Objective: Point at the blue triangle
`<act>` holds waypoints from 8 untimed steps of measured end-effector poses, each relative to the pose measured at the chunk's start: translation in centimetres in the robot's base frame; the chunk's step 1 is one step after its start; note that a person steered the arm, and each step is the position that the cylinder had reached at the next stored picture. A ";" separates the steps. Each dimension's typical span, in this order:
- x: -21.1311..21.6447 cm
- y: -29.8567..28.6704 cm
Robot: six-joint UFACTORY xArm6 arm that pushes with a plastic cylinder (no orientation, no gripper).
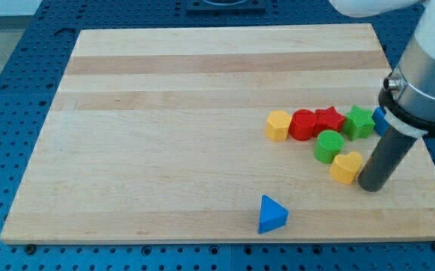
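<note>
The blue triangle (272, 214) lies near the board's bottom edge, right of centre, apart from the other blocks. My tip (371, 186) rests on the board at the view's right, just right of the yellow heart (345, 167) and far to the right and slightly above the blue triangle. The rod rises from the tip toward the arm at the view's upper right.
A cluster sits at the right: yellow hexagon (278, 125), red cylinder (303, 125), red star (328, 120), green star (359, 122), green cylinder (328, 146), and a blue block (380, 120) partly hidden behind the rod. The wooden board (165, 135) lies on a blue perforated table.
</note>
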State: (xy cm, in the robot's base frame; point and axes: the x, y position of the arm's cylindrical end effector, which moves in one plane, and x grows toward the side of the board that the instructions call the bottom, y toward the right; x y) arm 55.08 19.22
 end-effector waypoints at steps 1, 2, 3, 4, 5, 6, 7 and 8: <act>-0.1 -1.3; -0.1 -1.4; 0.4 -0.2; 3.0 2.1; 4.2 4.1; 3.9 0.4; 3.4 -4.5; 2.0 -6.2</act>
State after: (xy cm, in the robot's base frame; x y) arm 57.08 12.98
